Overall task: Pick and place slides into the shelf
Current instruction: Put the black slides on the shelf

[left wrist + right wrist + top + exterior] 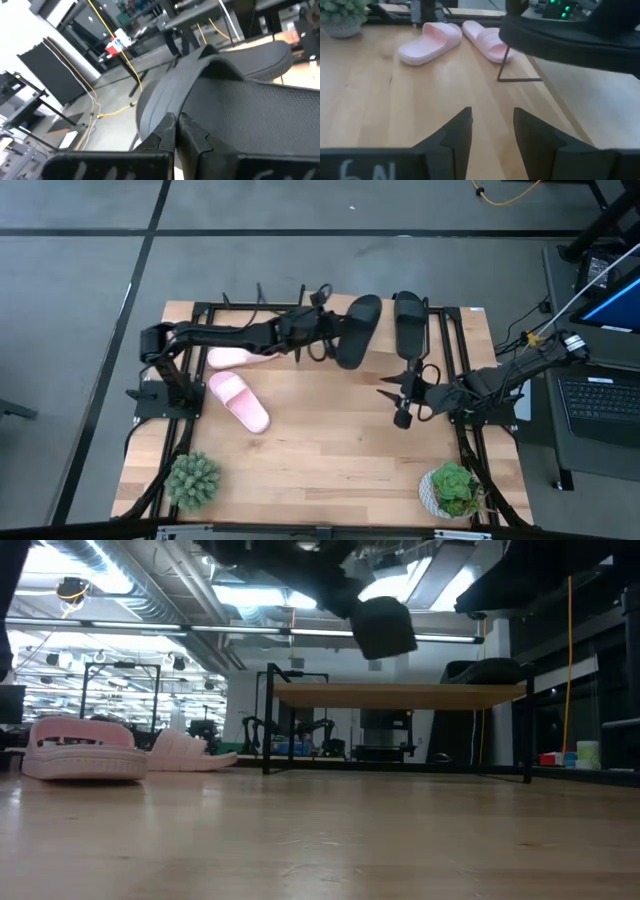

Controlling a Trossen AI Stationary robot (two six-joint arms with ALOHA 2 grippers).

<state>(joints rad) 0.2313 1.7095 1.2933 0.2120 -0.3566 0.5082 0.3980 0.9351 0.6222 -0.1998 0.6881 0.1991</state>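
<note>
My left gripper (328,340) is shut on a black slide (357,330), which it holds in the air above the shelf (400,695); the same slide (384,627) shows in the low view. A second black slide (410,320) lies flat on the shelf's top board. Two pink slides (240,357) (240,401) rest sole-down on the tabletop at the left. My right gripper (400,397) is open and hovers over the table's right half, touching nothing; its fingers (492,127) point toward the pink slides (431,42). My left gripper pinches the black slide's side rim (167,112) between its two fingers (192,132), coming level from the table's left side. The slide (235,95) is lifted clear and tilted, above the shelf's top board.
Two potted plants stand at the near corners, one on the left (192,480) and one on the right (455,488). The shelf's black frame legs (268,720) stand at the table's far side. Bare wood (330,440) lies between the arms.
</note>
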